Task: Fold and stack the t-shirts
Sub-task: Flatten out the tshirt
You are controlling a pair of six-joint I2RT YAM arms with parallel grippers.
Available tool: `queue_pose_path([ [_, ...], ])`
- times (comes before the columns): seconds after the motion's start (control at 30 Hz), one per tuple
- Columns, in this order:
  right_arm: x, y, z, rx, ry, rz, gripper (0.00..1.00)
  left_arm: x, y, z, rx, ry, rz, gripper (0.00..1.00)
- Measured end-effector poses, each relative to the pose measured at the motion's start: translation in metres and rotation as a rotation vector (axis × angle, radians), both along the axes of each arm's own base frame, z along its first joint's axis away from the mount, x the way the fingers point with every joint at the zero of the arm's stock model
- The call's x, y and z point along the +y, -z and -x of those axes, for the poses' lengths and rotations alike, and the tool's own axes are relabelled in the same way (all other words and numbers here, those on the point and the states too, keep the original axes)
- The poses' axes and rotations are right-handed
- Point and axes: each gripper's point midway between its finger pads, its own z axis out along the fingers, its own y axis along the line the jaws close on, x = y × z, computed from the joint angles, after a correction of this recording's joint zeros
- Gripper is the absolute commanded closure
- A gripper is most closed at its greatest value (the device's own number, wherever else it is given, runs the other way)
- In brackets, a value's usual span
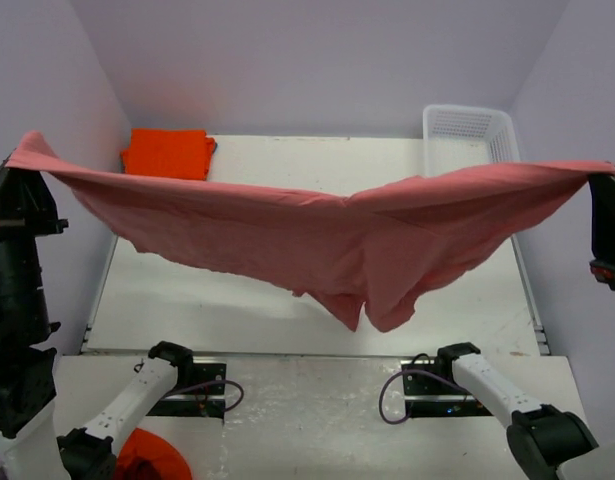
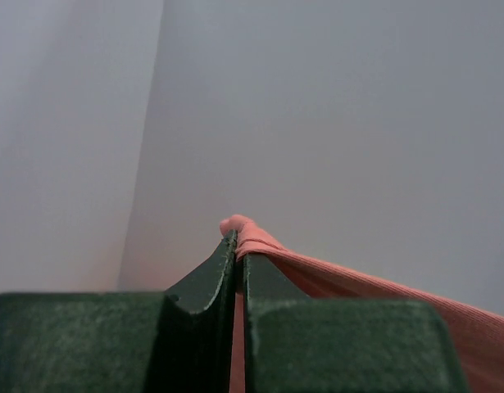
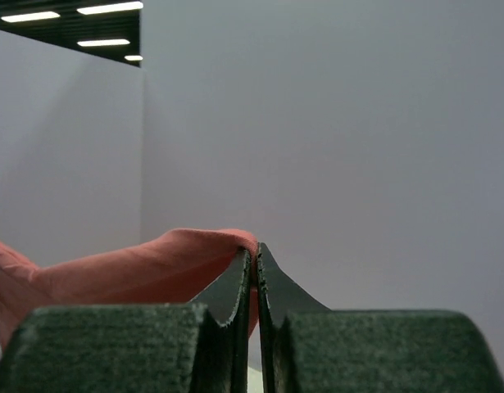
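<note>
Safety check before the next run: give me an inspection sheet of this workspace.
Surface: white table, mostly visible under the raised shirt.
Job's things: salmon t-shirt stretched in the air between both arms, sagging in the middle; orange t-shirt folded, far left corner.
Clutter: white basket, far right corner; orange item by the left arm's base, unclear what.
Grippers: left gripper shut on salmon t-shirt; right gripper the same.
Cables: purple cables looped at both bases.
Surroundings: plain pale walls.
</note>
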Motion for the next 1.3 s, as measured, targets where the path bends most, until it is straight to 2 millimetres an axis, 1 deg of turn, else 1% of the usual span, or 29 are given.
queue_pose_path([
  [0.07, 0.003, -0.006, 0.023, -0.062, -0.036, 0.015, 1.0, 0.001, -0.015, 0.017, -0.076, 0.017, -0.004, 0.97],
  [0.1, 0.004, -0.01, 0.033, -0.093, -0.048, 0.019, 1.0, 0.0, -0.021, 0.022, -0.104, 0.026, -0.012, 0.97],
  [0.13, 0.004, -0.013, 0.043, -0.126, -0.059, 0.024, 1.0, -0.001, -0.026, 0.025, -0.124, 0.034, -0.018, 0.97],
  [0.2, 0.005, -0.019, 0.055, -0.178, -0.072, 0.029, 1.0, -0.004, -0.033, 0.027, -0.153, 0.049, -0.03, 0.97],
  [0.23, 0.005, -0.022, 0.058, -0.205, -0.074, 0.028, 1.0, -0.006, -0.036, 0.026, -0.162, 0.053, -0.036, 0.97],
  [0.3, 0.005, -0.027, 0.057, -0.242, -0.068, 0.029, 1.0, -0.007, -0.041, 0.022, -0.18, 0.049, -0.044, 0.97],
  [0.37, 0.007, -0.031, 0.042, -0.251, -0.058, 0.034, 1.0, -0.01, -0.044, 0.012, -0.19, 0.043, -0.05, 0.97],
  [0.43, 0.01, -0.036, 0.018, -0.25, -0.04, 0.041, 1.0, -0.014, -0.046, -0.008, -0.187, 0.027, -0.064, 0.96],
  [0.5, 0.013, -0.043, -0.017, -0.244, -0.006, 0.051, 1.0, -0.02, -0.048, -0.035, -0.182, 0.009, -0.083, 0.95],
  [0.53, 0.015, -0.048, -0.04, -0.237, 0.013, 0.059, 1.0, -0.025, -0.045, -0.053, -0.164, 0.0, -0.096, 0.95],
  [0.6, 0.019, -0.05, -0.092, -0.204, 0.055, 0.076, 1.0, -0.033, -0.039, -0.093, -0.129, -0.02, -0.119, 0.95],
  [0.63, 0.022, -0.049, -0.124, -0.18, 0.08, 0.088, 1.0, -0.039, -0.031, -0.118, -0.1, -0.032, -0.137, 0.95],
  [0.67, 0.025, -0.044, -0.154, -0.152, 0.1, 0.102, 1.0, -0.044, -0.024, -0.137, -0.077, -0.038, -0.148, 0.95],
  [0.7, 0.028, -0.038, -0.186, -0.123, 0.121, 0.117, 1.0, -0.049, -0.015, -0.157, -0.051, -0.044, -0.166, 0.94],
  [0.73, 0.031, -0.032, -0.214, -0.098, 0.139, 0.132, 1.0, -0.055, -0.001, -0.18, -0.013, -0.047, -0.185, 0.94],
  [0.8, 0.038, -0.004, -0.278, -0.014, 0.165, 0.171, 1.0, -0.064, 0.024, -0.22, 0.053, -0.053, -0.221, 0.94],
  [0.83, 0.04, 0.011, -0.307, 0.026, 0.171, 0.188, 1.0, -0.066, 0.03, -0.228, 0.067, -0.056, -0.229, 0.94],
  [0.87, 0.042, 0.027, -0.331, 0.064, 0.176, 0.201, 1.0, -0.07, 0.046, -0.252, 0.105, -0.062, -0.25, 0.94],
  [0.9, 0.042, 0.043, -0.354, 0.108, 0.182, 0.213, 1.0, -0.072, 0.058, -0.267, 0.132, -0.067, -0.266, 0.94],
  [0.93, 0.041, 0.057, -0.372, 0.145, 0.186, 0.222, 1.0, -0.072, 0.068, -0.279, 0.153, -0.072, -0.278, 0.94],
  [0.97, 0.038, 0.07, -0.387, 0.178, 0.193, 0.229, 1.0, -0.073, 0.076, -0.289, 0.173, -0.077, -0.287, 0.94],
  [1.0, 0.035, 0.079, -0.397, 0.204, 0.2, 0.234, 1.0, -0.072, 0.086, -0.3, 0.196, -0.083, -0.299, 0.94],
  [1.03, 0.032, 0.084, -0.403, 0.217, 0.206, 0.236, 1.0, -0.071, 0.096, -0.309, 0.219, -0.089, -0.309, 0.94],
  [1.1, 0.027, 0.085, -0.405, 0.224, 0.215, 0.235, 1.0, -0.068, 0.109, -0.321, 0.25, -0.098, -0.319, 0.94],
  [1.17, 0.024, 0.075, -0.398, 0.201, 0.222, 0.23, 1.0, -0.064, 0.117, -0.328, 0.269, -0.109, -0.322, 0.94],
  [1.2, 0.024, 0.07, -0.393, 0.191, 0.223, 0.227, 1.0, -0.062, 0.118, -0.329, 0.271, -0.114, -0.322, 0.94],
  [1.3, 0.022, 0.053, -0.37, 0.153, 0.224, 0.22, 1.0, -0.058, 0.114, -0.326, 0.264, -0.121, -0.318, 0.94],
])
